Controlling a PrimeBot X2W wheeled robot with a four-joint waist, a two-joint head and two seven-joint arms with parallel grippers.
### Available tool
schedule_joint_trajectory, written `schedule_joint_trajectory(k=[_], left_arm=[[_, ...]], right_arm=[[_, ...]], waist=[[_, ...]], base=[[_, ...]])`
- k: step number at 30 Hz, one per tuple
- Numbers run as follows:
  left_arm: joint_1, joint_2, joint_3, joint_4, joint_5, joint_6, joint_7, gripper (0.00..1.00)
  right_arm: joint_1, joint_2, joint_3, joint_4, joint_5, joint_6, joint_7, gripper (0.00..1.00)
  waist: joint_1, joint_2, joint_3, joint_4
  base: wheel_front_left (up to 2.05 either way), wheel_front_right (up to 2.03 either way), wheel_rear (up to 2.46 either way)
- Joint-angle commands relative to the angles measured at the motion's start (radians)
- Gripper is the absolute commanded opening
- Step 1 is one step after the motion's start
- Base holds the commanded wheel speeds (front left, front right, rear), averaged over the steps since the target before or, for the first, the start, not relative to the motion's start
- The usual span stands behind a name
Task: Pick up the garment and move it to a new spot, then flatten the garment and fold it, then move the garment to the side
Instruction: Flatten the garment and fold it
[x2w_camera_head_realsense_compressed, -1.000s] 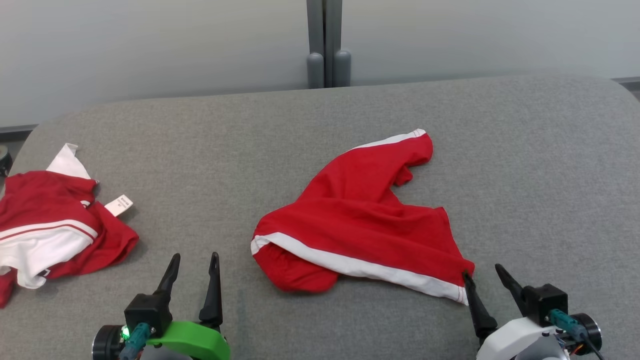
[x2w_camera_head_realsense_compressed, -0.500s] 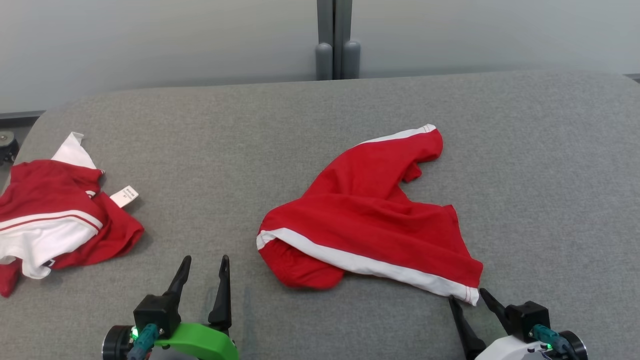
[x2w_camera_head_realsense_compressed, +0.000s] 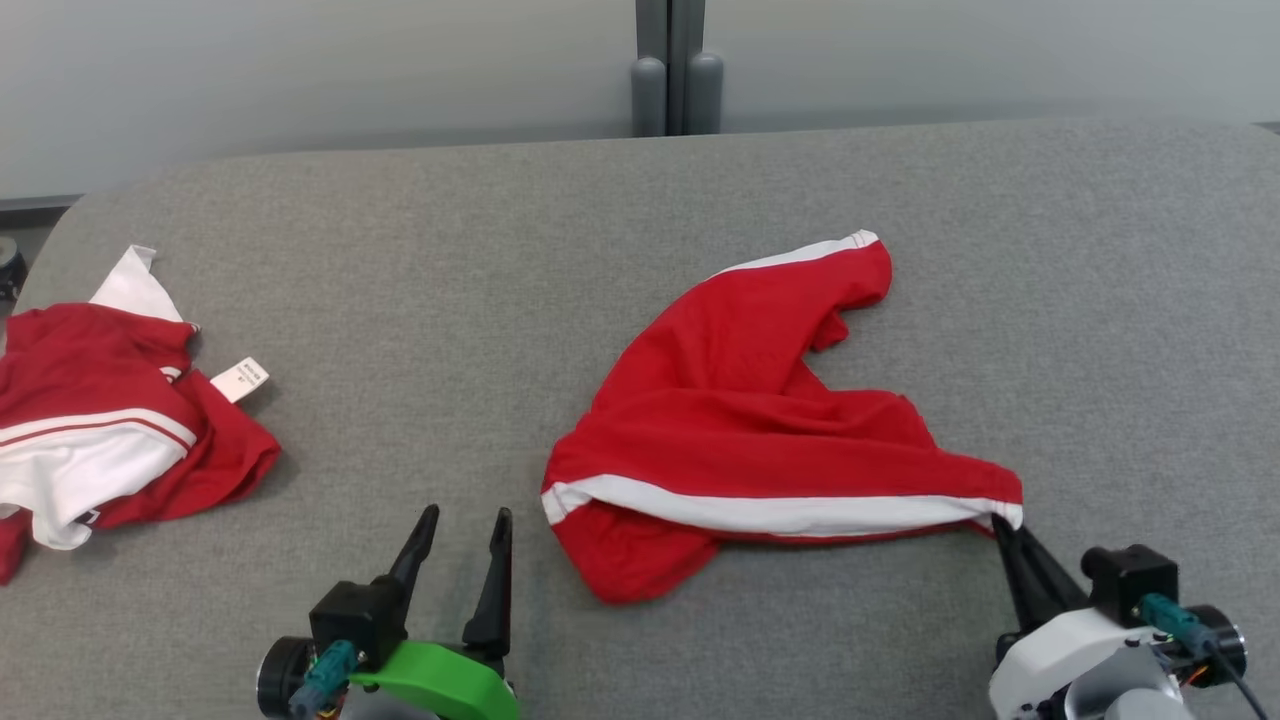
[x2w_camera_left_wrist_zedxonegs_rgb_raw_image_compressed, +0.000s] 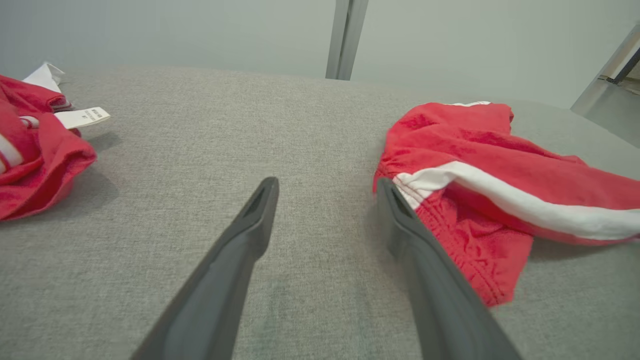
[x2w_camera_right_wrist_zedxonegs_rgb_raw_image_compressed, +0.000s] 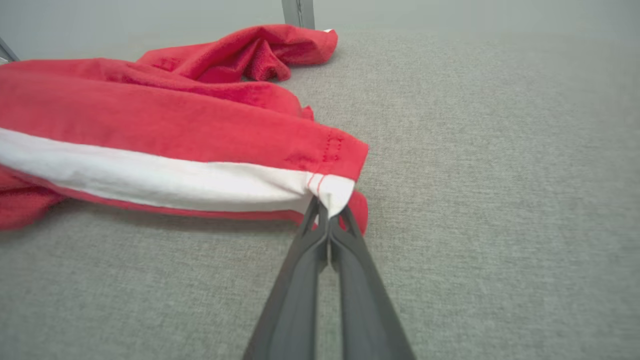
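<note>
1. the red fabric garment (x2w_camera_head_realsense_compressed: 760, 420) with a white stripe along its edge lies crumpled on the grey cloth-covered counter (x2w_camera_head_realsense_compressed: 400, 250). in the head view it is a little to the 3 o'clock side of the middle, with one part reaching toward 1 o'clock.
2. the right claw (x2w_camera_head_realsense_compressed: 1003, 528), at 5 o'clock, has its two fingers pressed together on the white-striped corner of the garment. the right wrist view shows the hem pinched between the tips.
3. the left claw (x2w_camera_head_realsense_compressed: 467, 514), at 7 o'clock, is spread wide and holds nothing. one finger is just beside the garment's near end; i cannot tell if it touches.
4. a second crumpled red and white cloth (x2w_camera_head_realsense_compressed: 100, 440) rests at 9 o'clock, well apart.
5. my judgement: only the first grasp is made. lifting and moving to a new spot, flattening, folding and putting aside are all left to do.
</note>
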Motion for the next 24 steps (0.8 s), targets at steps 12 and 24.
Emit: schedule_joint_trajectory(k=[12, 24], left_arm=[[-0.052, 0.014, -0.292, 0.029, -0.299, -0.008, -0.001, 1.0], [-0.124, 0.064, -0.394, 0.095, -0.444, -0.008, -0.001, 1.0]], right_arm=[[-0.069, -0.039, -0.089, 0.019, -0.041, -0.002, 0.0, 0.0], [-0.071, -0.034, -0.098, 0.023, -0.057, -0.002, 0.0, 0.0]], waist=[[0.0, 0.0, 0.016, 0.013], [0.0, 0.0, 0.032, 0.007]], base=[[0.0, 0.0, 0.0], [0.0, 0.0, 0.0]])
